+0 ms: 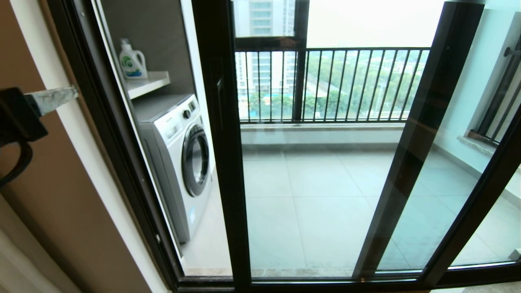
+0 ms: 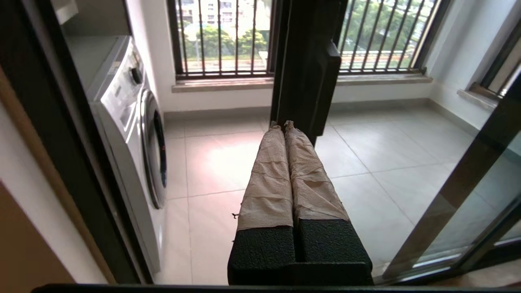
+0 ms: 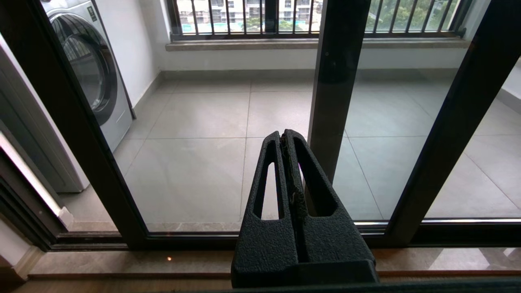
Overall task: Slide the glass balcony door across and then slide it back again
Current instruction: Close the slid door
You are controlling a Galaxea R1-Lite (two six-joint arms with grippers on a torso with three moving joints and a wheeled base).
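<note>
Here the glass balcony door (image 1: pixel 228 162), black-framed, stands partly slid; left gripper (image 2: pixel 283 124) and right gripper (image 3: pixel 283 133) both clenched empty.

Black-framed glass balcony door (image 1: pixel 222 154) upright, handle (image 1: pixel 219 101) on its upright.

Left hand (image 2: pixel 284 124) closed, right hand (image 3: pixel 284 133) apparently closed

Glass balcony door (image 1: pixel 317 195): clear glass, black frame. Washing machine (image 1: pixel 179 154): white, dark porthole ring. Detergent bottle (image 1: pixel 132 61): white, green label. Floor tiles (image 1: pixel 309 211): pale grey. Left tool (image 2: pixel 283 126): black, fingers (image 2: pixel 268 179) wrapped beige. Right tool (image 3: pixel 285 136): black.
</note>
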